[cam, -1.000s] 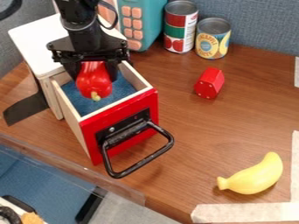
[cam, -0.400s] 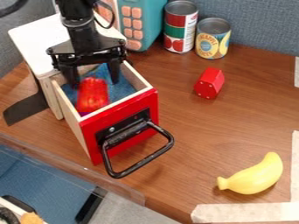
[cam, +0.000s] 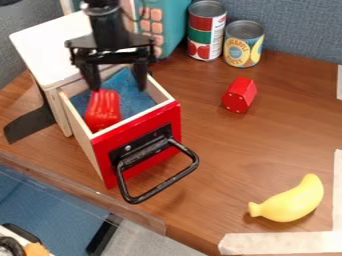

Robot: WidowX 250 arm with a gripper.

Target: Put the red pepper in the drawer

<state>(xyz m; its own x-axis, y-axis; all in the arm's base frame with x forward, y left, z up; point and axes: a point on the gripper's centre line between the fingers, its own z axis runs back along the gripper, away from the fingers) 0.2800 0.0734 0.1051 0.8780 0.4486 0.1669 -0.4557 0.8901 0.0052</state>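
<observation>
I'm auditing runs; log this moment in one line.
glossy, ridged red pepper: inside pulled-out wooden drawer | black two-finger tool: open, over drawer

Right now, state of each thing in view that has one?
Drawer, pulled open
Red pepper, inside drawer, unheld
Gripper, open, empty
Taller can, upright
Shorter can, upright
Banana, lying down, unheld
Red block, unheld

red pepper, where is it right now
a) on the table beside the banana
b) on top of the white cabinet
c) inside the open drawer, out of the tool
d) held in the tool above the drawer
c) The red pepper lies inside the open drawer near its red front, while the tool hangs over the drawer with its fingers spread and nothing between them.
</observation>
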